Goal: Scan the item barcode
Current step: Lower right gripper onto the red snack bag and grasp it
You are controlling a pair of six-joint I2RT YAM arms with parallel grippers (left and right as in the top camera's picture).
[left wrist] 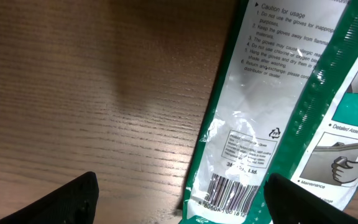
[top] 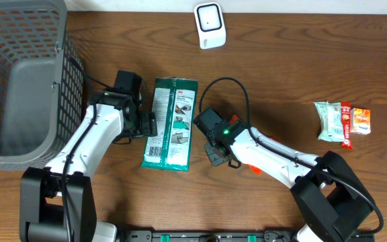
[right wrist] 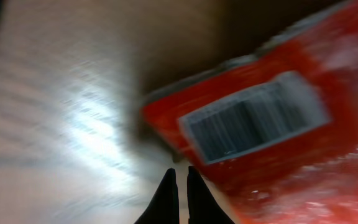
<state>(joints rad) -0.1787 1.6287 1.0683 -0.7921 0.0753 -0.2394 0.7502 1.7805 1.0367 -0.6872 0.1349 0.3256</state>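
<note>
1. L arm [top: 89, 144]: rises from base at near-left table edge, forearm angled up-right, wrist bent toward table centre.
2. L gripper [top: 151, 125]: at left edge of green glove pack [top: 171, 124]. Wrist view: fingers [left wrist: 70, 202] spread wide apart, nothing clamped, and the pack's barcode [left wrist: 225, 194] end sits between them, nearer the right-hand finger.
3. Green pack lies flat on the wooden table [top: 281, 74], mid-table, long axis running near-to-far, printed text facing up.
4. R arm [top: 274, 158]: reaches from base at near-right edge leftward across the table, low, with its wrist just right of the green pack.
5. R gripper [right wrist: 180, 182]: tips pressed together, nothing seen between them. View is blurred.
6. Red packet [right wrist: 278, 130] w/ white barcode label lies just beyond R tips. Can't tell if touching.
7. White scanner [top: 209, 25] stands at far edge, well apart from both grippers.
8. Grey basket [top: 19, 101] is at far-left, snack packets [top: 341, 121] at right.
</note>
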